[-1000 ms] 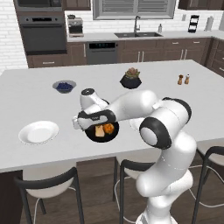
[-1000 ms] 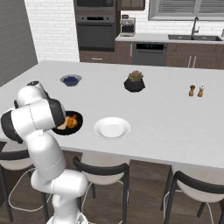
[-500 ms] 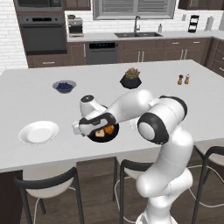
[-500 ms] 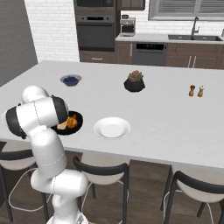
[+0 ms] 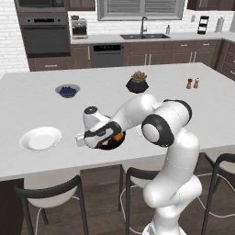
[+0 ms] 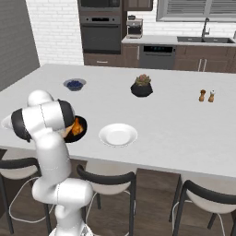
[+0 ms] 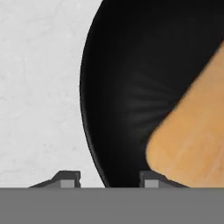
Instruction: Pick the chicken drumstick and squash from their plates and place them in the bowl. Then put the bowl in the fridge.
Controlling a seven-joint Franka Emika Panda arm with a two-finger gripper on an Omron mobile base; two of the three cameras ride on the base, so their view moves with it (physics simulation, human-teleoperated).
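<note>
The glossy black bowl (image 5: 113, 141) (image 6: 76, 133) sits near the counter's front edge, with orange-brown food in it. In the hand view the pale tan squash (image 7: 192, 140) lies inside the bowl (image 7: 122, 87) at the right. The chicken drumstick (image 6: 77, 125) shows as a darker orange piece. My gripper (image 7: 108, 178) (image 5: 103, 141) is low at the bowl's left rim. One fingertip is outside on the counter and one is inside, and a gap shows on each side of the rim. One white plate (image 5: 40, 138) (image 6: 118, 134) lies bare beside the bowl.
A small grey bowl of blue berries (image 5: 67, 90) and a dark plant pot (image 5: 137, 84) stand farther back. Salt and pepper shakers (image 5: 192, 83) are at the right. Stools (image 6: 106, 184) line the counter's front edge. The tall grey wall rises at far left.
The hand has dropped down and slightly left onto the bowl's rim. Its jaws have drawn closer together around the rim. The bowl and plate have not moved.
</note>
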